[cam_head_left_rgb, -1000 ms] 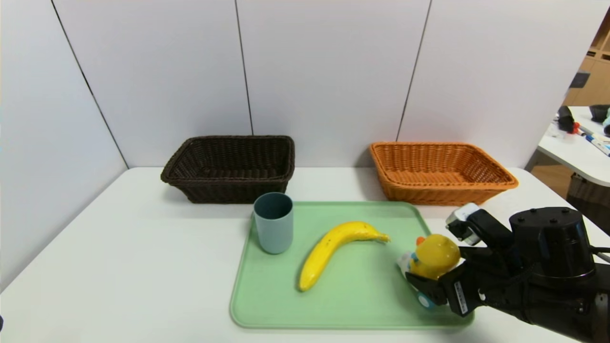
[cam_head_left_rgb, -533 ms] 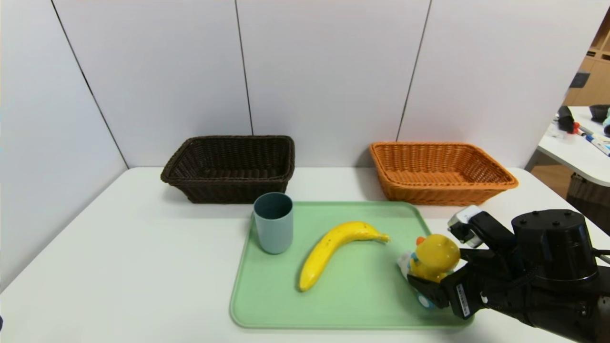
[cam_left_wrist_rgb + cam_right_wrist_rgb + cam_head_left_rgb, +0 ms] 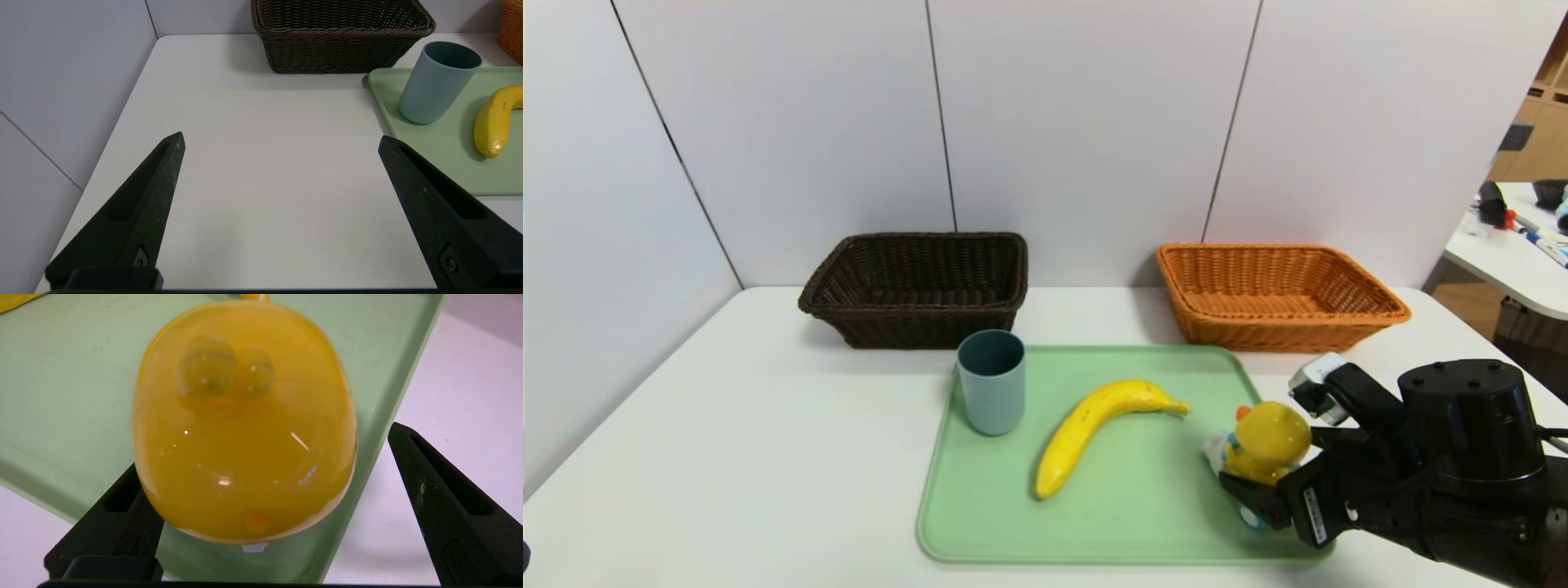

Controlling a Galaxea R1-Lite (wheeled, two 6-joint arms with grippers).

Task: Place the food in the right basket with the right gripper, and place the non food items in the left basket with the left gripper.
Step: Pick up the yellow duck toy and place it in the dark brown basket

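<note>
A green tray (image 3: 1127, 523) lies on a white table (image 3: 768, 425), bearing a blue-gray cup (image 3: 992, 392) upright at its far left corner, a yellow banana (image 3: 1086, 425) curving across its middle and a yellow-headed toy (image 3: 1270, 441) on its right side; beyond the tray's far left corner sits the dark brown basket (image 3: 923, 318), and beyond its far right corner the orange basket (image 3: 1282, 327), neither holding any of the three items

At the tray's right side, the right gripper (image 3: 267, 443) reaches in with its fingers spread wide, one to each side of the toy's rounded yellow head, a gap showing between the head and one finger, while the other finger is partly hidden behind the head, so whether it touches the toy cannot be told

Well to the left of the tray, the left gripper (image 3: 282, 136) hangs over bare table with its fingers wide apart and nothing between them, the cup and banana both on the tray off to one side of it
</note>
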